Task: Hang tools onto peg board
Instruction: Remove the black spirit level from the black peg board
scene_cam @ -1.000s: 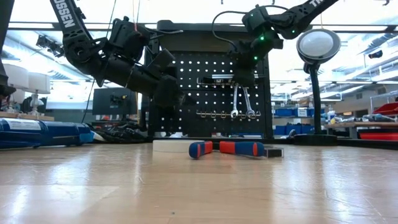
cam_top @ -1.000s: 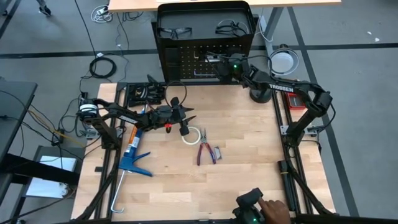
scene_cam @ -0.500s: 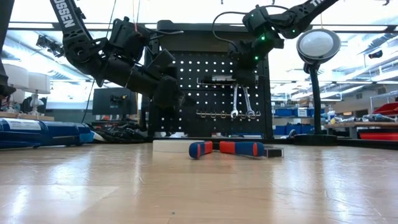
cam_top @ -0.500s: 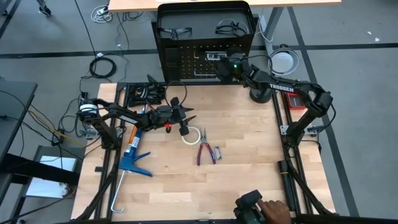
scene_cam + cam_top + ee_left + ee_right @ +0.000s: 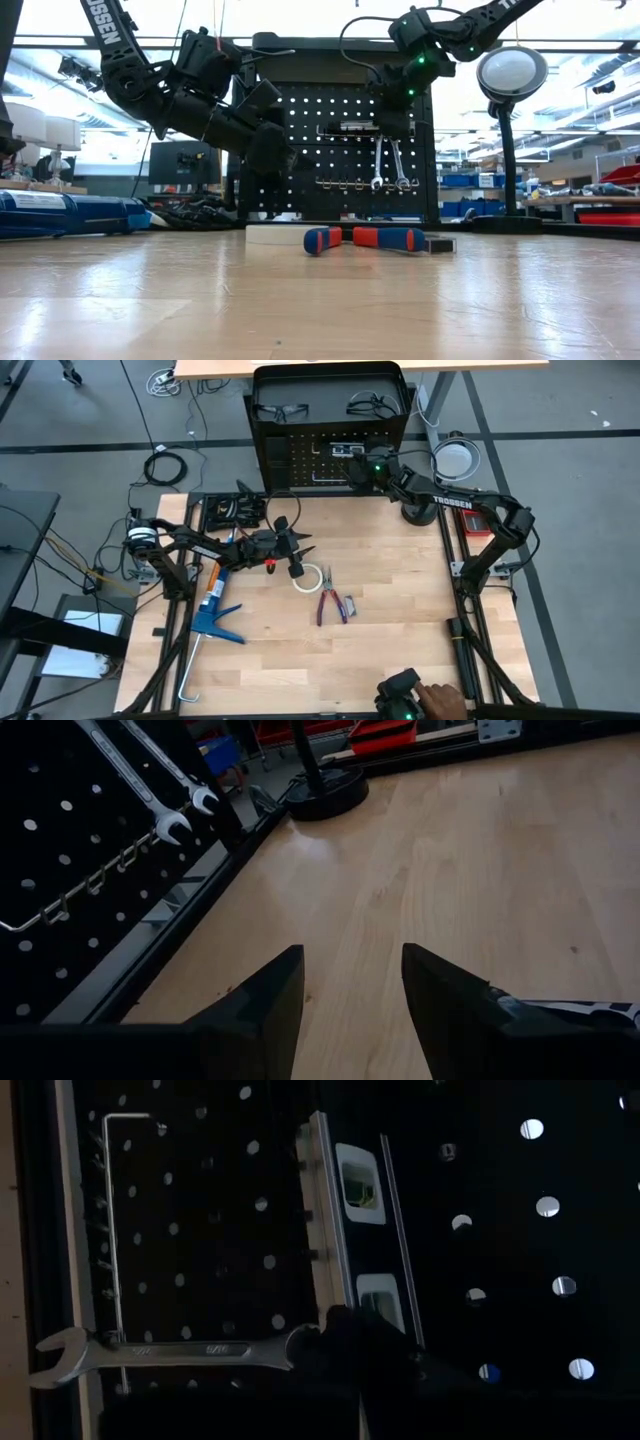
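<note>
Bare table point(image 5: 400, 620) lay open at the front right; pliers point(image 5: 331, 603) and tape roll point(image 5: 306, 577) cluttered the middle, and the caulking gun point(image 5: 212, 610) blocked the left.

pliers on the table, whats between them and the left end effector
The white tape roll lies between the red-handled pliers and the left end effector, its jaws open, hovering above the table; this shows in the high view.

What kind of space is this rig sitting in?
Most likely a robotics lab or workshop: a wooden table carrying two arms, a peg board hung with wrenches, and shelves and benches cluttered with gear in the room behind.
</note>
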